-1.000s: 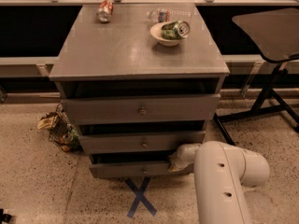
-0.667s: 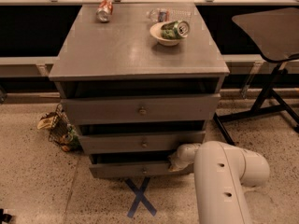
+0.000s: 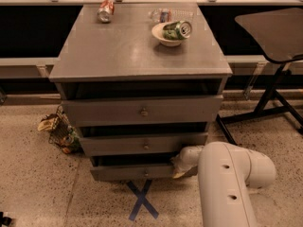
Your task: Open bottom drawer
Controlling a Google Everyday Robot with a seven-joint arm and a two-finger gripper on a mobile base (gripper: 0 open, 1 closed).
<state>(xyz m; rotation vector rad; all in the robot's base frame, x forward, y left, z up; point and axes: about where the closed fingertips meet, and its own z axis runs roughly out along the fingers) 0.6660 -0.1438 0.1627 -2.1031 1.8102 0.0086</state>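
The grey cabinet (image 3: 137, 51) has three drawer fronts. The bottom drawer (image 3: 128, 172) is the lowest and narrowest, with a small round knob (image 3: 146, 173) at its centre. A dark gap shows above its front. My white arm (image 3: 227, 183) comes in from the lower right. My gripper (image 3: 182, 162) is at the right end of the bottom drawer, touching or just in front of its upper right corner. Its wrist end is partly hidden by the arm.
On the cabinet top lie a red can (image 3: 105, 10), a plastic bottle (image 3: 161, 15) and a white bowl (image 3: 165, 34) holding a green can (image 3: 177, 30). A wire basket with trash (image 3: 61, 131) sits left. A table (image 3: 272, 56) stands right. Blue tape X (image 3: 142, 200) marks the floor.
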